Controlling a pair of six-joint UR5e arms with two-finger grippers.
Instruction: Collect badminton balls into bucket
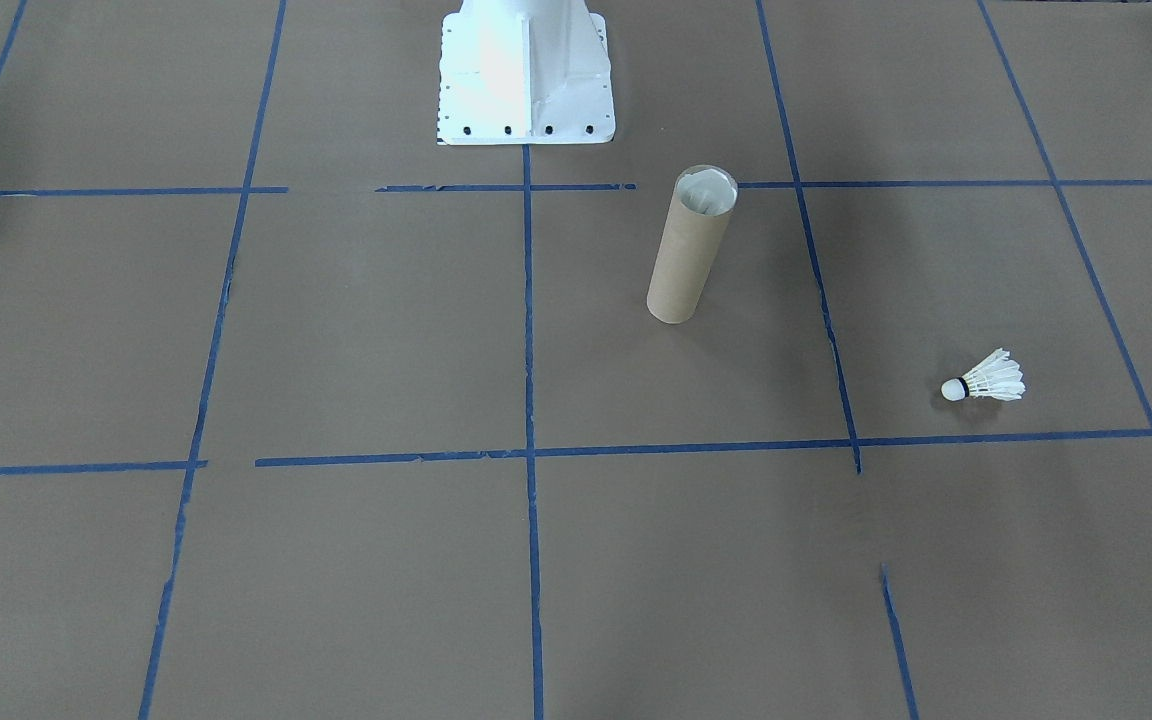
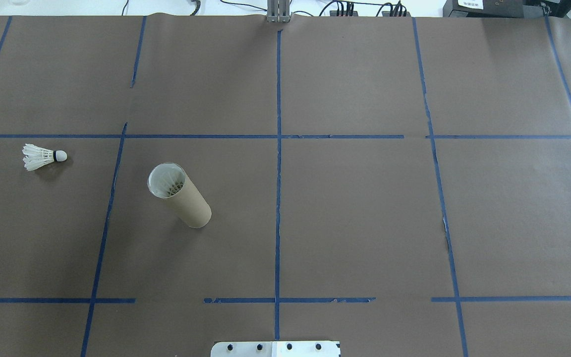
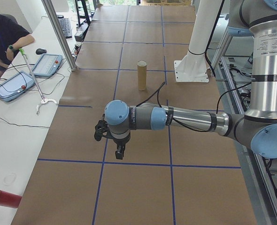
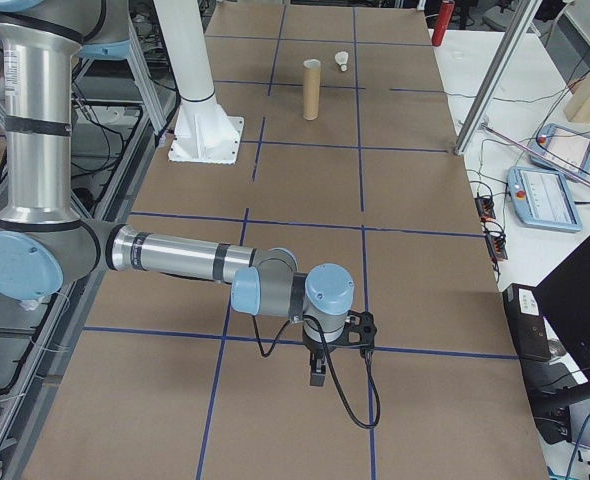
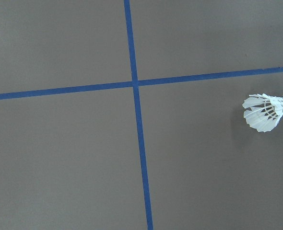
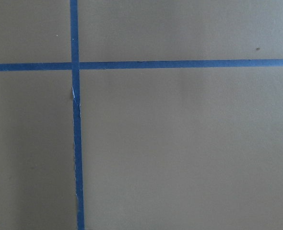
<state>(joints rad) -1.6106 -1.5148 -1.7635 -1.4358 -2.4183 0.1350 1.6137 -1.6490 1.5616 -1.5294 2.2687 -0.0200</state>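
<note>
In the overhead view, a badminton ball (image 2: pixel 42 156) lies on its side at the frame's left, cork toward the bucket (image 2: pixel 179 195), which stands upright left of centre with white feathers visible inside. The two sit well apart on the brown table (image 2: pixel 355 208). My left gripper (image 3: pixel 120 151) and right gripper (image 4: pixel 316 371) appear only in side views; I cannot tell their opening.

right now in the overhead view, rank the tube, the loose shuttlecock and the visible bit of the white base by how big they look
1. Tube, largest.
2. White base: only a strip shows at the bottom edge; as shown, close to the tube, so this order is unsure.
3. Shuttlecock, clearly smallest.
</note>
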